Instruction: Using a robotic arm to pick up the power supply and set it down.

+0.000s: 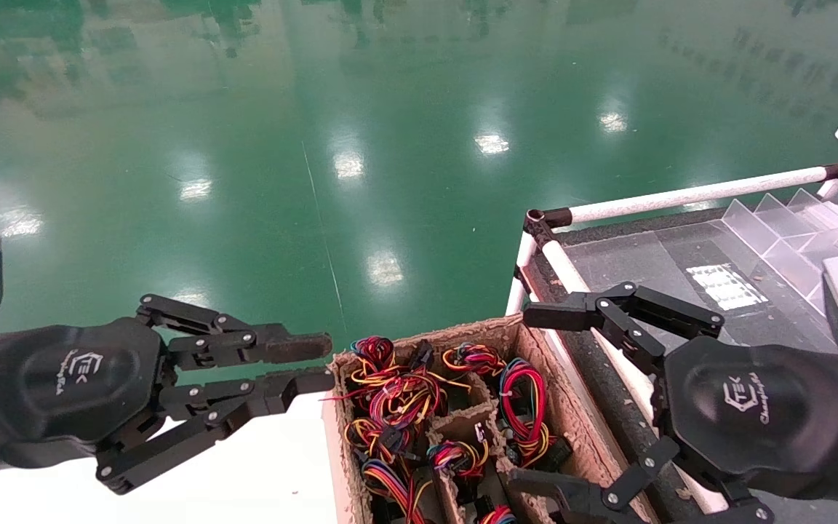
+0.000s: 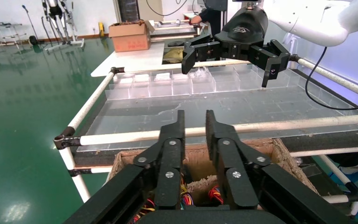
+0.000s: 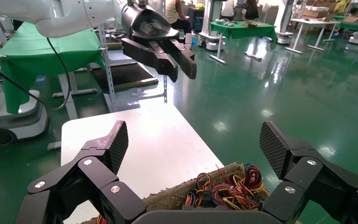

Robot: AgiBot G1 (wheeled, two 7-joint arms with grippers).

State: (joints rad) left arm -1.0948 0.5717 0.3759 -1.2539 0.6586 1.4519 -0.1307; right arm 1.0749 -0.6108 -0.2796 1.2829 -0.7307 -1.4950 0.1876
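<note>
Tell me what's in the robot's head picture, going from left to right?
Left gripper, narrowly open → brown tray full of coloured wires → right gripper, wide open → clear dividers.

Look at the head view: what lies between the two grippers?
In the head view, the brown pulp tray of coloured wire bundles lies between the left gripper and right gripper.

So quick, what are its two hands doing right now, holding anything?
Left hand: nearly closed, a narrow gap between fingers, holding nothing, beside the cardboard tray.
Right hand: wide open, empty, above the tray's wire bundles.
</note>
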